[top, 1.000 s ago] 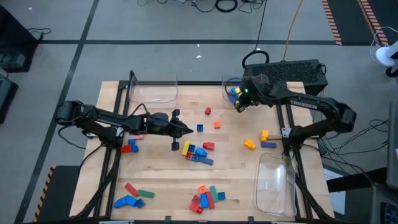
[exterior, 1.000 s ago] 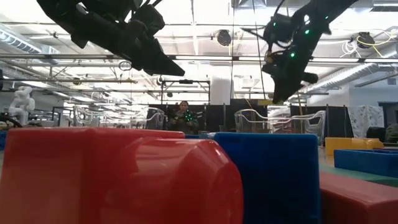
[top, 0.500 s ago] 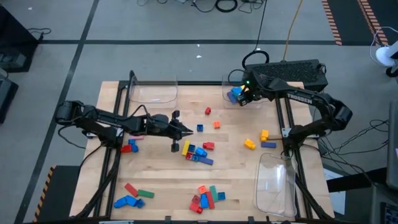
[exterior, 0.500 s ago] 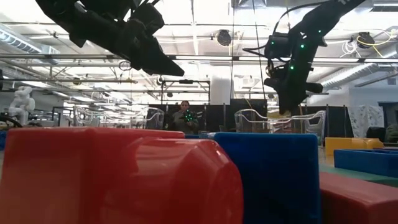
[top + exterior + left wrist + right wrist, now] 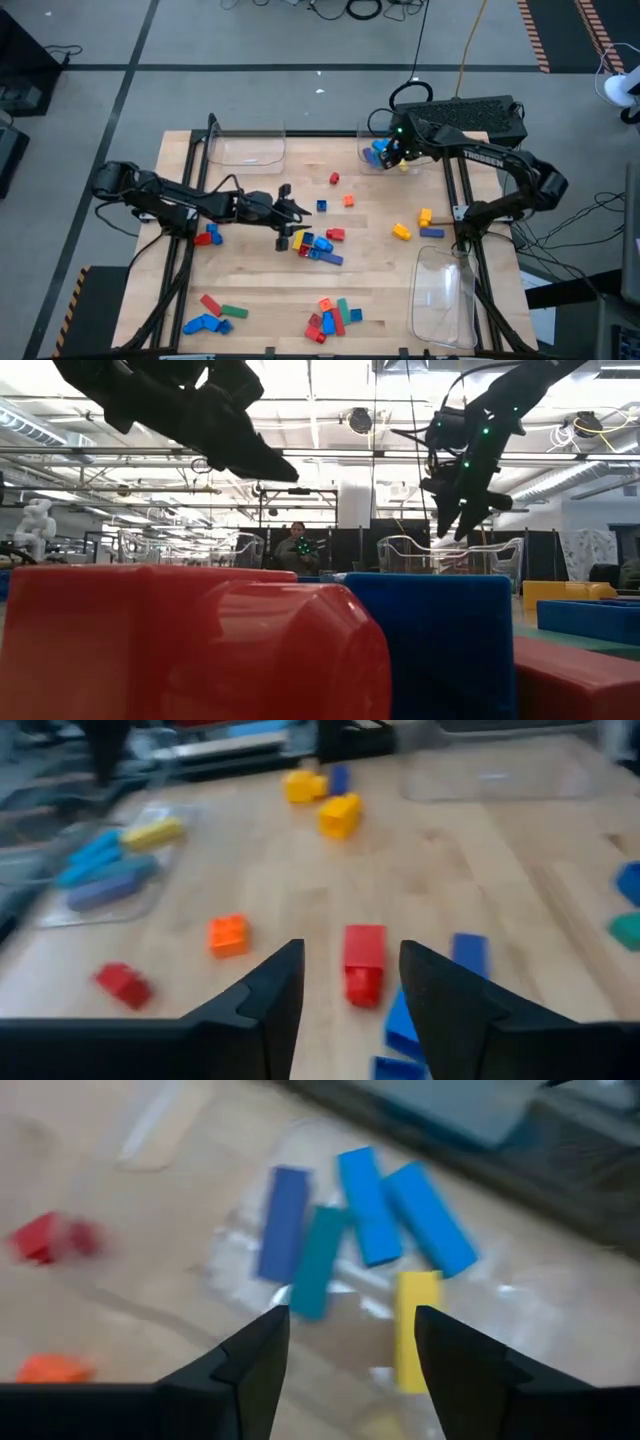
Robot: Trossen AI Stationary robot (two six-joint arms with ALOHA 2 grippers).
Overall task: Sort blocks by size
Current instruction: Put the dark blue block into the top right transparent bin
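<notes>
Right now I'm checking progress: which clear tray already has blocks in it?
The clear tray at the far edge under the right hand holds blue and yellow bars; the other two trays look empty.

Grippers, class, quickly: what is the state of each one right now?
Left gripper: open, holding nothing, above the blocks mid-table.
Right gripper: open, empty, over the clear tray of long blocks.

High view looks straight down on the whole table [image 5: 270, 290], arms entering from left and right. Low view sits at tabletop height — a red block [image 5: 180, 645] fills its lower left, room behind. Each wrist view looks past its own fingers at the tabletop, close in — ground the high view also covers.
</notes>
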